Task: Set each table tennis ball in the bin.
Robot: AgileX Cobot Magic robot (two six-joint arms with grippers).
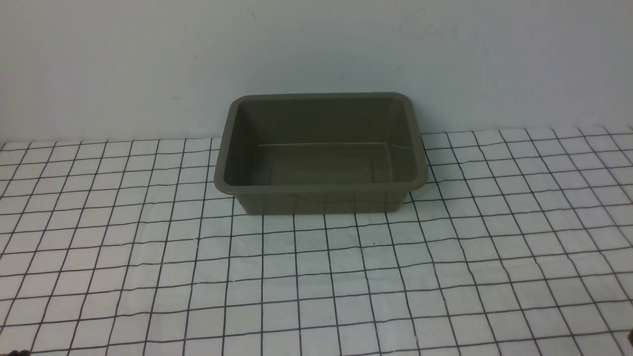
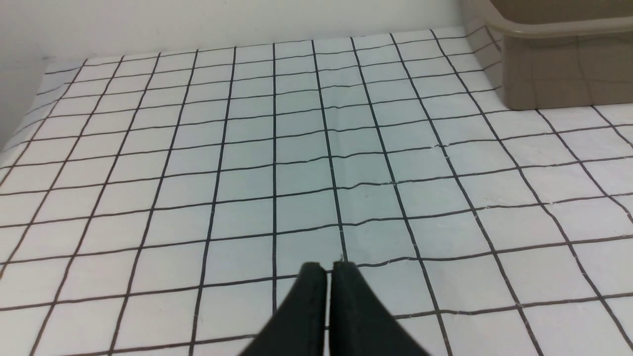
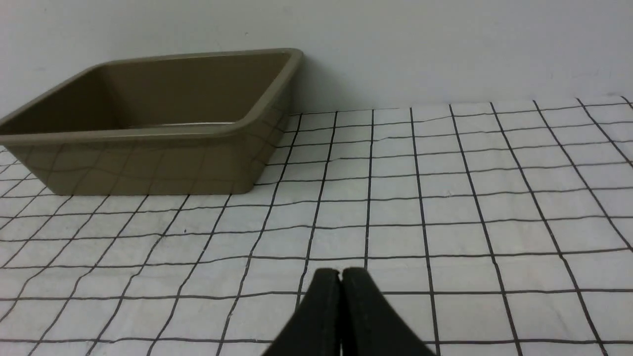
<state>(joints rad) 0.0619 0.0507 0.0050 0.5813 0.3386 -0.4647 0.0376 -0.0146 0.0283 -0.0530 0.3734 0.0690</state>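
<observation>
The olive-brown bin (image 1: pixel 320 187) stands at the back middle of the gridded cloth, against the wall, and looks empty. It also shows in the left wrist view (image 2: pixel 559 74) and the right wrist view (image 3: pixel 148 163). No table tennis ball shows in any view. My left gripper (image 2: pixel 329 267) is shut and empty, low over the cloth, well short of the bin. My right gripper (image 3: pixel 341 273) is shut and empty over the cloth, to the bin's right and nearer the robot. Neither gripper shows clearly in the front view.
A white cloth with a black grid (image 1: pixel 316 277) covers the table. A pale wall (image 1: pixel 316 49) rises right behind the bin. The cloth's left edge meets a wall in the left wrist view (image 2: pixel 20 113).
</observation>
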